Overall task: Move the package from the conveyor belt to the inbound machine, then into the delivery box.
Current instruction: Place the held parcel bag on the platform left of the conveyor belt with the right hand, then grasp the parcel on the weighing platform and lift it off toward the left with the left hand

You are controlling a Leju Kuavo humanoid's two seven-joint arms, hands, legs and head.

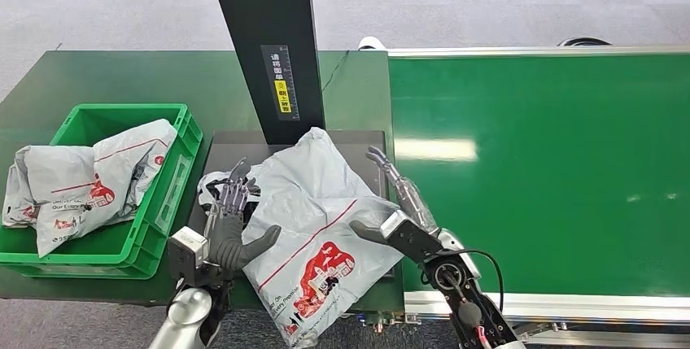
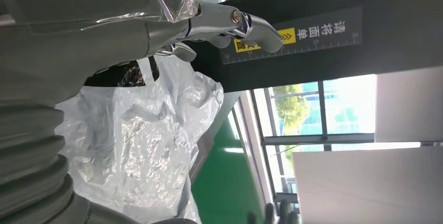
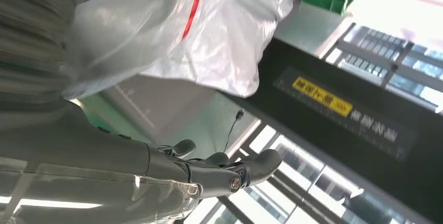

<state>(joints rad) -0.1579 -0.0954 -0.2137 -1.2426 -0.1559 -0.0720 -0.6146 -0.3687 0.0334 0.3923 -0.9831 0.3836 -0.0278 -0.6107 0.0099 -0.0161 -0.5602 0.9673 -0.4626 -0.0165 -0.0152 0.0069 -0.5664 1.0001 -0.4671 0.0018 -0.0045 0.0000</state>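
A grey-white plastic mail package (image 1: 313, 211) with a red logo lies on the dark platform of the inbound machine (image 1: 236, 141), at the foot of its black column (image 1: 272, 48); its near end hangs over the platform's front edge. My left hand (image 1: 232, 219) stands at the package's left side, fingers stretched forward and thumb touching the bag's edge. On the right side my right hand (image 1: 399, 202) lies with straight fingers along the edge and its thumb on the bag. The left wrist view shows the package (image 2: 141, 151) beside the fingers (image 2: 219, 20). In the right wrist view the package (image 3: 209, 31) lies beyond the fingers (image 3: 209, 169).
A green delivery box (image 1: 175, 194) stands left of the machine with other grey packages (image 1: 81, 178) in it, one hanging over its left rim. The green conveyor belt (image 1: 553, 170) runs to the right. A black-and-white mail package (image 1: 213, 186) lies by my left fingers.
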